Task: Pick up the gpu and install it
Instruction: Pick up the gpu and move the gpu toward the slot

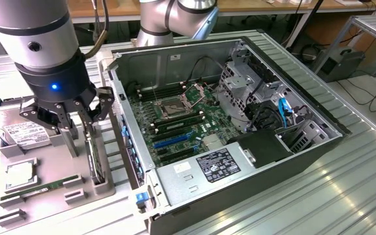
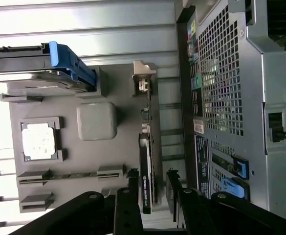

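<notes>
The gpu [image 2: 146, 188] is standing on its long edge in a slot of the grey holder tray [image 2: 118, 147], its silvery bracket [image 2: 143, 78] at the end away from the arm. It is sitting just beside the outer wall of the open computer case [image 2: 221, 73].

The robot's hand [image 2: 151, 175] is hanging over the card with its jaws partly open. One of the fingers [image 2: 132, 191] is waiting on each flat face, and neither appears to be touching the card, so nothing is being gripped.

By these pictures the grasp itself is the step in hand. Doing it well likely means keeping the card centred between the jaws. The jaws should also be closing squarely on its flat faces rather than on the bracket, with the outer finger staying clear of the case wall alongside.

The same tray is carrying a hard drive [image 1: 18, 132], a processor chip [image 1: 19, 174] in a square pocket and a slim green memory stick [image 1: 41, 188] lying in its groove.

The case is lying on its side on the ribbed metal desk [image 1: 351, 186]. It is showing its motherboard [image 1: 181, 122], a blue expansion slot [image 1: 172, 139] and a boxed power supply [image 1: 207, 169] near the front.
</notes>
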Robot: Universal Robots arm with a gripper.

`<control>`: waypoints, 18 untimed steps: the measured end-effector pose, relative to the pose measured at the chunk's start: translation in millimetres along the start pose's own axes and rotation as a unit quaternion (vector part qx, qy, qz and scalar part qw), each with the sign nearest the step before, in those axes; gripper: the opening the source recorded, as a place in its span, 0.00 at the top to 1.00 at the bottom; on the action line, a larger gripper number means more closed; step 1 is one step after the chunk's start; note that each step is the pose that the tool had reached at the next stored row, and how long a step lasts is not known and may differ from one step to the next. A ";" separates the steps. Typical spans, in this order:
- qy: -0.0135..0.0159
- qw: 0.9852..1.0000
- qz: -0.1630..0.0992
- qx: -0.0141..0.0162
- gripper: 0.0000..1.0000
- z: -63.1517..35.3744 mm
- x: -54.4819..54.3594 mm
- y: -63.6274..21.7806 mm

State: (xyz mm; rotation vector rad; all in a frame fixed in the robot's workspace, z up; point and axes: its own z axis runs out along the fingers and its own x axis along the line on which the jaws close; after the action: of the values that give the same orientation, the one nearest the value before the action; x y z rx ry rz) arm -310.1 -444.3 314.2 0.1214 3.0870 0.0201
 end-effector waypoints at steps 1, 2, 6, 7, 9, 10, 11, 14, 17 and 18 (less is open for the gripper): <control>0.000 1.000 0.000 0.000 0.64 3.1 0.4 -0.1; -0.001 1.000 0.000 0.000 0.64 6.7 1.1 -0.1; -0.001 1.000 0.000 0.000 0.64 14.9 3.3 -0.4; -0.001 1.000 0.000 0.000 0.64 16.8 3.7 -0.5; -0.002 1.000 0.000 0.000 0.64 20.1 4.1 -0.6; -0.003 1.000 0.000 0.000 0.64 21.5 4.3 -0.6; -0.005 1.000 0.000 0.000 0.64 23.4 4.3 -0.6; -0.007 1.000 0.000 -0.001 0.64 28.9 4.8 -0.7; -0.008 1.000 0.001 -0.001 0.64 34.1 5.6 -0.8; -0.008 1.000 0.001 -0.001 0.64 36.3 5.9 -0.9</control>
State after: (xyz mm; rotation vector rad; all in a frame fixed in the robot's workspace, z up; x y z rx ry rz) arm -314.2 -444.3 277.7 0.1235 3.0708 0.0208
